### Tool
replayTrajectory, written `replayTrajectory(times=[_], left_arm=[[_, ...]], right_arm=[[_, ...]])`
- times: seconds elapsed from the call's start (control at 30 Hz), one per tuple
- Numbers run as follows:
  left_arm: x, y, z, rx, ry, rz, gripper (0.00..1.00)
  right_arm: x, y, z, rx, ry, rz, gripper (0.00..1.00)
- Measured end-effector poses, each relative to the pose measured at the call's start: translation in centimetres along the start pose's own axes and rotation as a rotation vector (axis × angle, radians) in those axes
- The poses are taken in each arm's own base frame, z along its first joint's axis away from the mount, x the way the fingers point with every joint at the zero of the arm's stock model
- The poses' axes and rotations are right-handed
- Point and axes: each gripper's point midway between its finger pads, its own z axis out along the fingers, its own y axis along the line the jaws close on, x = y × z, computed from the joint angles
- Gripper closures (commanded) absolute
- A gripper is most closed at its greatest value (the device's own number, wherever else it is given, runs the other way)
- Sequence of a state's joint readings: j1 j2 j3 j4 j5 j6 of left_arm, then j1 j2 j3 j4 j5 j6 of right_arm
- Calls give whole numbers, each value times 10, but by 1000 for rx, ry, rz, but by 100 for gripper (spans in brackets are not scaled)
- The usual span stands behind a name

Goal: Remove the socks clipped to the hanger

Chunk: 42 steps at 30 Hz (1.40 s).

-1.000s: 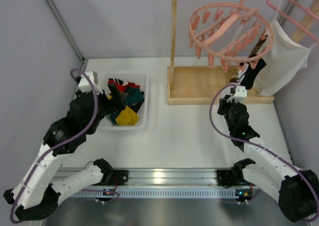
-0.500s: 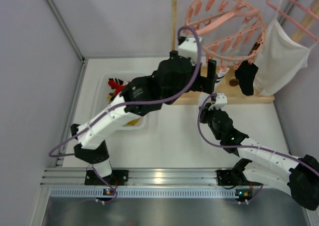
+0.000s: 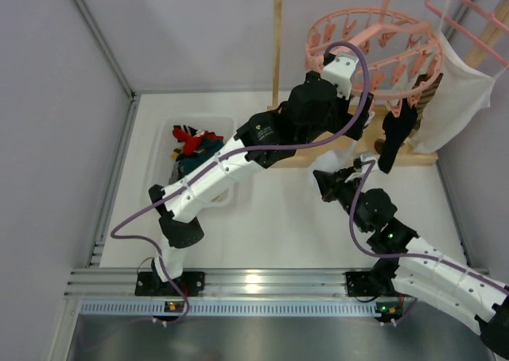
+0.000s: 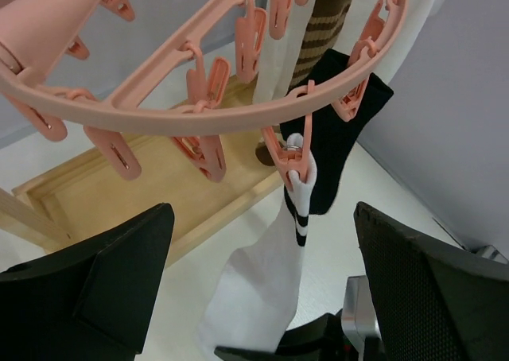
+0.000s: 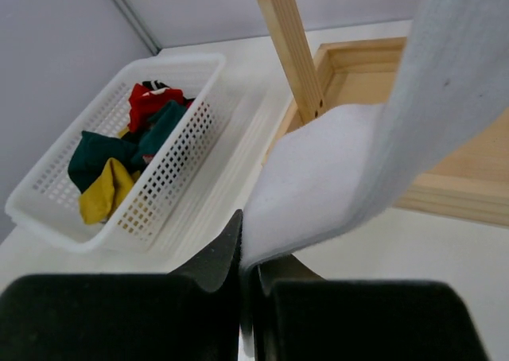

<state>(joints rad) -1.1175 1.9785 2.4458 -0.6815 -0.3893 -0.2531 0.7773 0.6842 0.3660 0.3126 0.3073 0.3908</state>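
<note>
The round pink hanger [image 3: 374, 51] hangs from the wooden rail with many pegs [image 4: 208, 79]. A white sock with black stripes [image 4: 262, 273] is clipped by its cuff to a rim peg. A black sock [image 4: 342, 130] and a brown striped sock [image 4: 322, 27] hang beside it. My left gripper [image 4: 262, 297] is open just under the ring, its jaws wide on either side of the white sock; it shows in the top view [image 3: 364, 126]. My right gripper [image 5: 248, 242] is shut on the white sock's toe end [image 5: 342, 162], well above the table [image 3: 330, 182]. The black sock [image 3: 395, 134] dangles at the right.
A white basket [image 3: 203, 121] at the left holds red, teal and yellow socks; it also shows in the right wrist view [image 5: 159, 59]. The wooden rack's post [image 3: 277, 51] and base tray [image 5: 445, 186] stand behind. A large white garment [image 3: 457, 91] hangs at the right.
My left arm swung from the basket up and right to the hanger. My right gripper drew back toward the near left with the white sock's end, stretching the sock.
</note>
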Motion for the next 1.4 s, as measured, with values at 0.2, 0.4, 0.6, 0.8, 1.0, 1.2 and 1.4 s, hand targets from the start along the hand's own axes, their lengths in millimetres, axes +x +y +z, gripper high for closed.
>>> replayTrajectory(times=[0.2,0.4,0.6,0.8,1.0,1.2,1.4], left_arm=[[-12,-11,9,98,-41,-35,2],[-14,-20,24,163,-62,-77,8],[1,-12,43,160,-37,-114,16],[11,-12,52,158,-21,-142,20],[15,-16,55,175,-18,-158,20],[17,-20,65,188,-31,-177,22],[24,-15,76,189,-24,-187,38]], right_arm=[[-11,12,-12,-73,-20,13,100],[-15,17,-23,-114,-27,17,100],[-14,20,-29,-139,-13,12,100],[-10,23,-31,-162,8,7,100],[-8,33,-37,-225,23,-3,100],[-9,42,-41,-280,26,-15,100],[-5,51,-45,-338,46,-29,100]])
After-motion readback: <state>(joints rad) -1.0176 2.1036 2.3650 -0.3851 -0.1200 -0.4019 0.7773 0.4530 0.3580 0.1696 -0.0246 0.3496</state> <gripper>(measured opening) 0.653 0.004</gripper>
